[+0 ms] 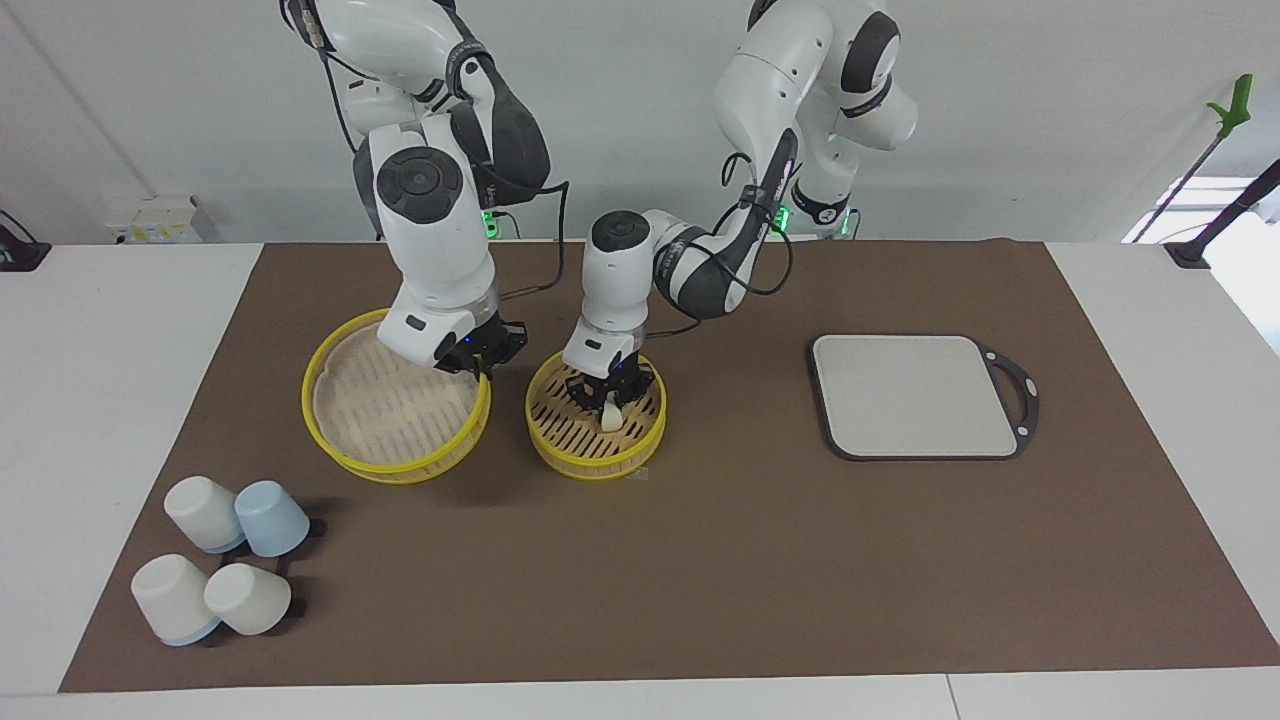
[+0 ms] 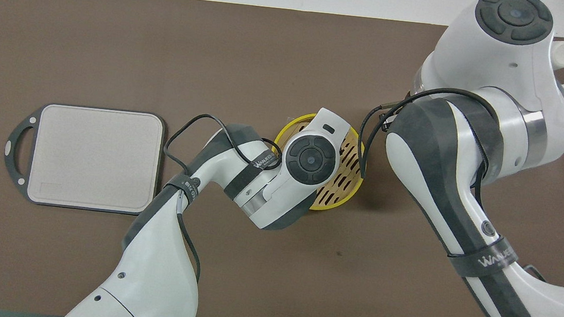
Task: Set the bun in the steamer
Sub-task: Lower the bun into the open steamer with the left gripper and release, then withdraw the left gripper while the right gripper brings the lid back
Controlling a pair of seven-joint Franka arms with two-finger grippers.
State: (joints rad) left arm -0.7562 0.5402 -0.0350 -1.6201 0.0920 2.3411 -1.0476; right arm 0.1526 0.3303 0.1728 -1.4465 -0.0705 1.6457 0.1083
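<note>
The steamer (image 1: 595, 447) is a round yellow-rimmed basket with a slatted bottom, standing on the brown mat between the two arms. My left gripper (image 1: 607, 398) reaches down into it and is shut on the bun (image 1: 611, 417), a small cream-white lump held upright just above the slats. In the overhead view my left hand covers most of the steamer (image 2: 336, 194) and hides the bun. The steamer's lid (image 1: 390, 405) is held up beside it toward the right arm's end. My right gripper (image 1: 484, 368) is shut on the lid's rim.
A grey rectangular board (image 1: 918, 394) with a dark handle lies toward the left arm's end and also shows in the overhead view (image 2: 90, 156). Several upturned cups (image 1: 225, 565) stand at the right arm's end, farther from the robots than the lid.
</note>
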